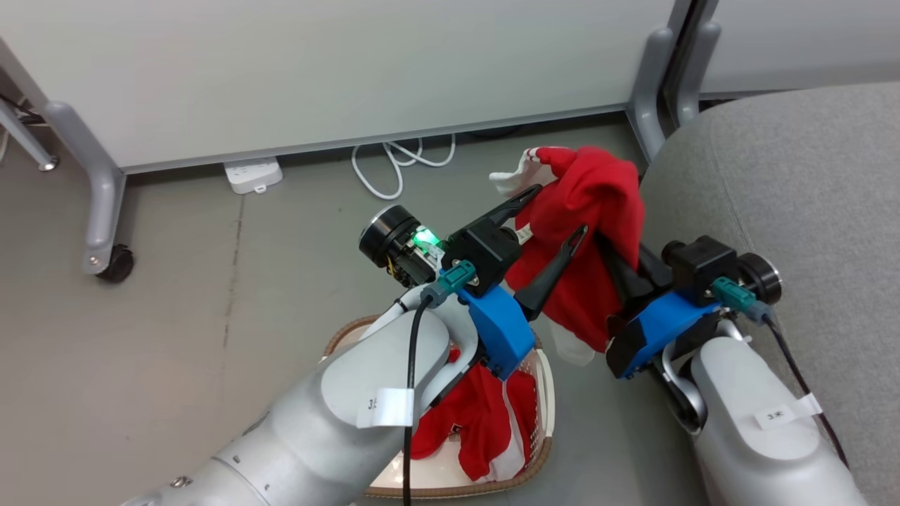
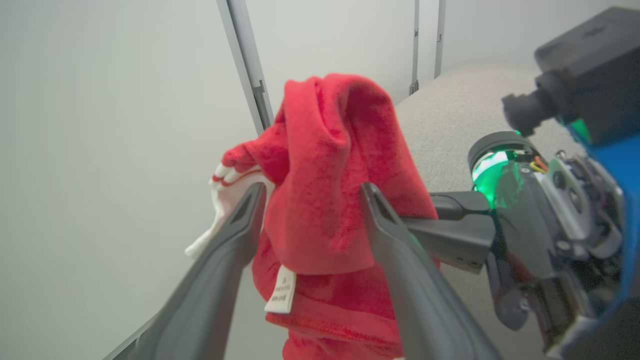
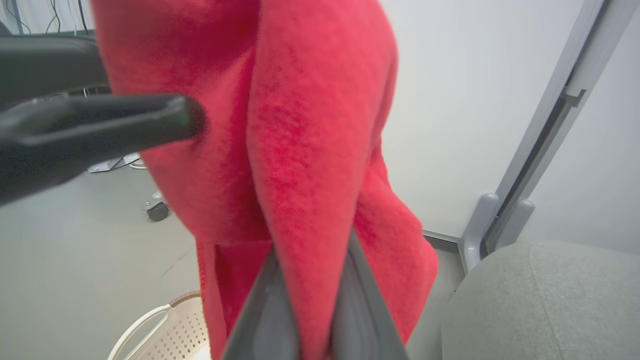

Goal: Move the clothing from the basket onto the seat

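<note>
Though cloth hides its fingertips, the right gripper (image 1: pixel 629 270) pinches the clothing (image 1: pixel 598 197); the left gripper (image 2: pixel 312 192) stands spread.

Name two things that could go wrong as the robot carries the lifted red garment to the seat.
1. The lifted garment hangs from the shut right hand alone, over floor short of the seat; a loose pinch could drop it there.
2. The open left hand has a finger on either side of the cloth, so it may snag when the arms part.
</note>
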Available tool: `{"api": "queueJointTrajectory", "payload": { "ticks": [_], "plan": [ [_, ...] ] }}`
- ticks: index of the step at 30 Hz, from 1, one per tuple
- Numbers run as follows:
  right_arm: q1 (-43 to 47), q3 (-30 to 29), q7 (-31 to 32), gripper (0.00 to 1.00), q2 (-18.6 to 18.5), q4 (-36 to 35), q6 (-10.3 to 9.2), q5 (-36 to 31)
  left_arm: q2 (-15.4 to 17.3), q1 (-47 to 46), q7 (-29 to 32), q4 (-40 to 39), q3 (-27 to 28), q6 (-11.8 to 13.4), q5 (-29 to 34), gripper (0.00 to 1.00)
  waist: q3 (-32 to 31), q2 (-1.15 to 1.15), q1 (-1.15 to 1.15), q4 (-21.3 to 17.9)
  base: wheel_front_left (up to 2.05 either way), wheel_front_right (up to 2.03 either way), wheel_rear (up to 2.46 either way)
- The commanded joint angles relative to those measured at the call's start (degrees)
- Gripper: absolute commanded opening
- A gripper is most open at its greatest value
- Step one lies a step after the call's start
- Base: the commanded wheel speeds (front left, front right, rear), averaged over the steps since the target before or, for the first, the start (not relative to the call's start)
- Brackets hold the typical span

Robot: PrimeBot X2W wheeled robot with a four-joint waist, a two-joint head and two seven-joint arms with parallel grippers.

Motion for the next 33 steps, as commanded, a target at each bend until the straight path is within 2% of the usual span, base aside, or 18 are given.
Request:
{"api": "queueJointTrajectory", "payload": {
  "ticks": [1, 12, 33],
  "plan": [
    [0.52, -0.48, -0.04, 0.0, -0.58, -0.62, 0.01, 0.27, 0.03, 0.7, -0.26, -0.06, 0.2, 0.15, 0.55, 1.0, 0.86, 0.0, 0.0, -0.91, 0.0, 0.0, 0.0],
    [1.34, -6.93, -0.06, 0.0, -2.86, -5.99, 0.01, 0.08, 0.43, 0.9, -0.21, -0.19, 1.06, -0.13, 2.68, 1.0, 5.45, 0.0, 0.0, -6.39, 0.0, 0.0, 0.0],
    [6.07, -21.4, -0.06, 0.0, -1.58, -14.48, 0.01, -0.6, 0.18, -0.98, -0.22, 1.5, -1.86, -1.89, 5.37, 1.0, 11.04, 0.0, 0.0, -18.93, 0.0, 0.0, 0.0]
  ]
}}
